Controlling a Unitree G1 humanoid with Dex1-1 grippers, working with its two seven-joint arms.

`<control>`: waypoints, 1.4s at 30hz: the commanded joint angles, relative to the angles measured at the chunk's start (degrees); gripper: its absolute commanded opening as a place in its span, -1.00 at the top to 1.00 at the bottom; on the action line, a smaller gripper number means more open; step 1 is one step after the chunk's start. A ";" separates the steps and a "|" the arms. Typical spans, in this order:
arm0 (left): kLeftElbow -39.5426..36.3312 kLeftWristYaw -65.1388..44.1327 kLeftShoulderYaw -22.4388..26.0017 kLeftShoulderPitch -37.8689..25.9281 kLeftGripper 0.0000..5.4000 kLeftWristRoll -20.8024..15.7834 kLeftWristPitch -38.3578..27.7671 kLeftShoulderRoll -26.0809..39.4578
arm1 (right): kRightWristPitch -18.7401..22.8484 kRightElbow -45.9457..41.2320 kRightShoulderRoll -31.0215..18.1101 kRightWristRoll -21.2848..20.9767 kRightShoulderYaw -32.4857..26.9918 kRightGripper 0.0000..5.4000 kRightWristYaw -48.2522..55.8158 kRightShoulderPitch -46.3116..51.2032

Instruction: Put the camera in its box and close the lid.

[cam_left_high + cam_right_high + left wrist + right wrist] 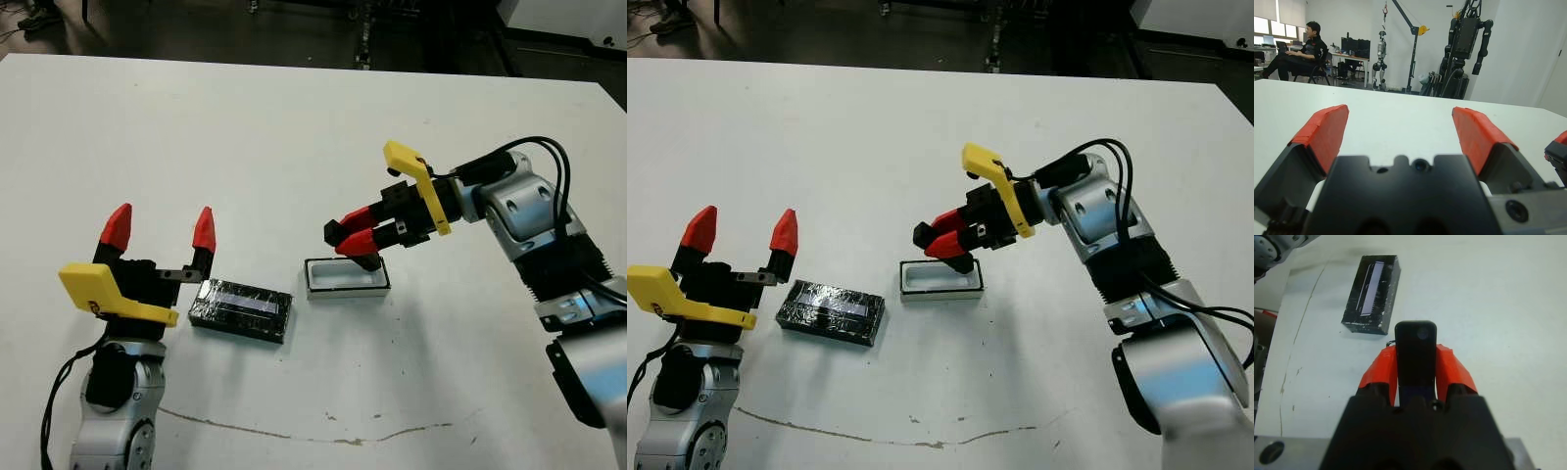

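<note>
Your right tool [349, 237] grips the camera [1416, 351] just above the open box [347, 278], your left tool [162, 230] gapes wide beside the lid [241, 309] on the desk [294, 127]; a tilted release could wedge the camera on the rim.

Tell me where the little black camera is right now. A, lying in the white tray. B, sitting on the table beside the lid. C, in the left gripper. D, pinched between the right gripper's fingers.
D: the right wrist view shows the camera clamped between the right gripper's two red fingers, above the tray, whose white cavity shows no camera; the left gripper is open and holds nothing.
</note>
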 commanded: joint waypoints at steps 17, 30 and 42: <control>0.15 0.12 0.17 0.94 -1.00 0.48 -0.14 -0.28 | -1.50 -0.81 0.63 -2.89 1.79 0.39 1.02 0.20; 0.16 -0.04 0.22 1.04 -1.00 0.12 -0.28 -0.25 | -2.24 -2.03 0.16 -5.22 3.29 0.39 0.42 1.15; -0.30 0.20 0.12 1.27 -1.00 -0.10 0.00 -0.31 | -1.58 -1.96 -0.21 -6.80 4.20 0.39 0.73 1.39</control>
